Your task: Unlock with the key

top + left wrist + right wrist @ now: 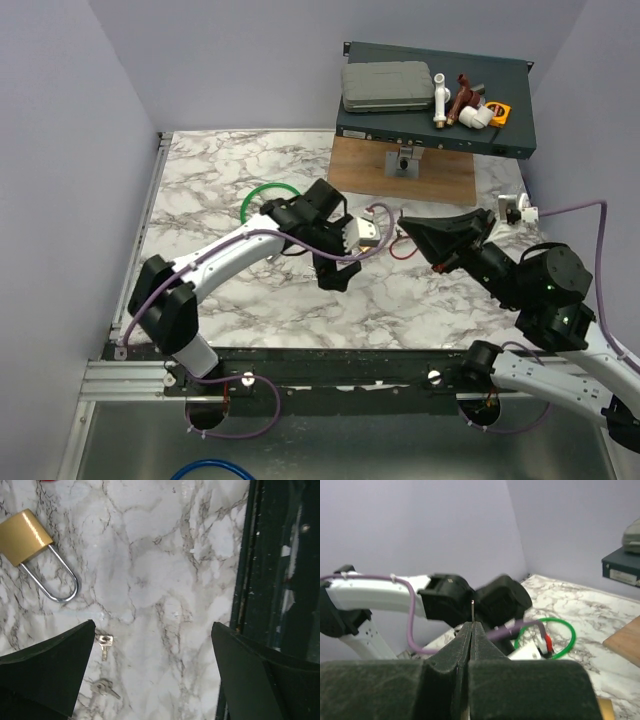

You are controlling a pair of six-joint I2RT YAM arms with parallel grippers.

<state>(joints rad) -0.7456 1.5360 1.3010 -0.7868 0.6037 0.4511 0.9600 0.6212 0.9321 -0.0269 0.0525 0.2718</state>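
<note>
Padlock (22, 536) lies flat on the marble worktop (250, 300), brass body and silver shackle (59, 582) both in plain sight from the left wrist. Both legs of the shackle look seated in the body, so I judge it locked. Nothing is in the keyhole as far as I can see; the keyhole end itself is not shown.

Left gripper (153, 625) hangs above the worktop with its jaws spread wide and nothing between them. The padlock sits off to one side of them, near but not touched. Two small loose keys (104, 642) lie on the marble just beside one finger.

Right gripper (471, 625) is raised off the worktop, jaws pressed together. A thin metal sliver stands up from between the tips; I take it for the key (472, 611), pinched by its head with the blade pointing out. A red cord (398, 248) trails on the marble just under that gripper in the overhead view. Green cable loop (262, 192) lies further back, apart from all this.

Progress, as I read it: the key is in hand, which is the first part done. Left to do: steady the padlock, bring the blade to the keyhole, insert, turn, and spring the shackle. None of that shows yet. Key and padlock are well apart.
</note>
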